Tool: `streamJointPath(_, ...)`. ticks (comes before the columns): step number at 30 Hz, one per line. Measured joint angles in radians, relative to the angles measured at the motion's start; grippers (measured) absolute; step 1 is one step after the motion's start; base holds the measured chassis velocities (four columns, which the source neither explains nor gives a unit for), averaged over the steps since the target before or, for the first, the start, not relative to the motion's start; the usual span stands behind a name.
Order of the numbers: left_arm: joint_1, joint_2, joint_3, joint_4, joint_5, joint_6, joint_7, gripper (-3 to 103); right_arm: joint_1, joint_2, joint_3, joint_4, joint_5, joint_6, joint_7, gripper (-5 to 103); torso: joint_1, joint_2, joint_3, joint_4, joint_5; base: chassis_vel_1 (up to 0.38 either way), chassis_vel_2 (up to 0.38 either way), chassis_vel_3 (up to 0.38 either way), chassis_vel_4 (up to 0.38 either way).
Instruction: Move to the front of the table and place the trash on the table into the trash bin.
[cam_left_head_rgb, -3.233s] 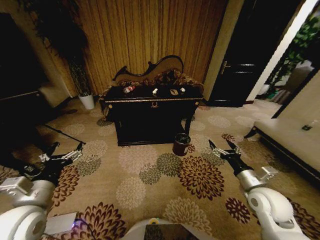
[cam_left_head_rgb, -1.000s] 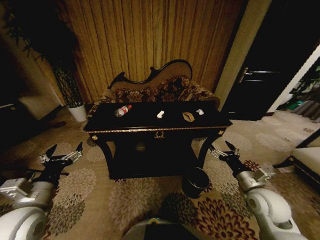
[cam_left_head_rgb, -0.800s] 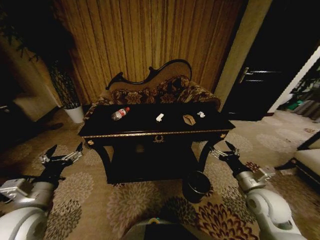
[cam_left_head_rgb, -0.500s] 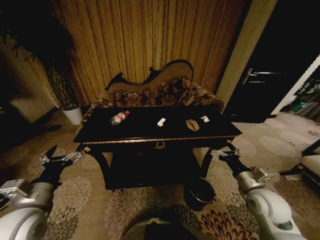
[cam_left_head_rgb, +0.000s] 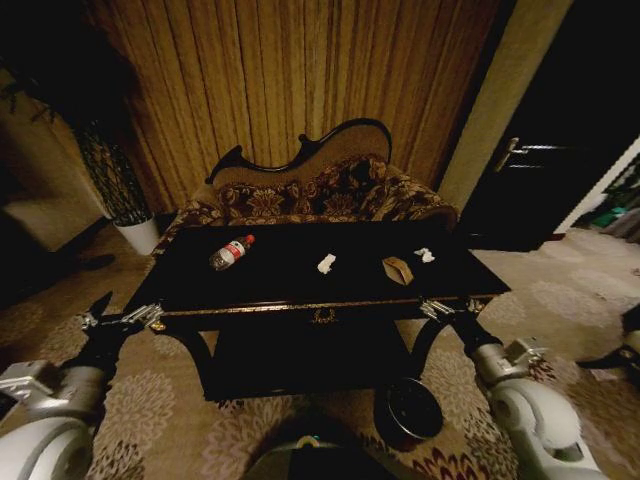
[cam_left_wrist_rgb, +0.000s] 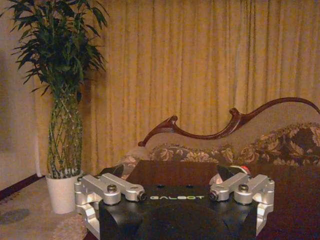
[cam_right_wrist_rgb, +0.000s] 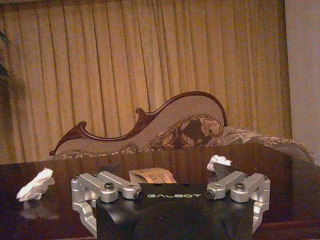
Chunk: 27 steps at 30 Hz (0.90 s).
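Stopping square before the surface (cam_left_head_rgb: 300, 285) keeps the bottle (cam_left_head_rgb: 229, 252) at centre-left reachable; both grippers, left (cam_left_head_rgb: 122, 320) and right (cam_left_head_rgb: 447, 308), hover empty, fingers spread, bin (cam_left_head_rgb: 408, 410) at lower right.

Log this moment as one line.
phase: at table front | left end effector: open, empty | right end effector: open, empty | trash on table: bottle, scrap, carton | trash bin: floor
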Motion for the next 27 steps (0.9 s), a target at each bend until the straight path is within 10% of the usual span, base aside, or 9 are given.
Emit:
streamJointPath(10,0.007,-0.009,-0.016,0.0,-0.002,-0.003,0.0,100,0.034,-0.066,-0.007,0.025,0.067,-0.085,0.105,100,-0.001,0.001,0.0,-0.0002,0.0001,0.0,0.0,0.0,0.0)
streamJointPath(27,0.006,-0.022,-0.027,0.0,-0.019,0.008,-0.018,100,0.439,-0.41,-0.106,-0.239,0.4,-0.416,0.353,100,-0.001,0.0,0.0,0.0001,0.0001,0.0,0.0,0.0,0.0)
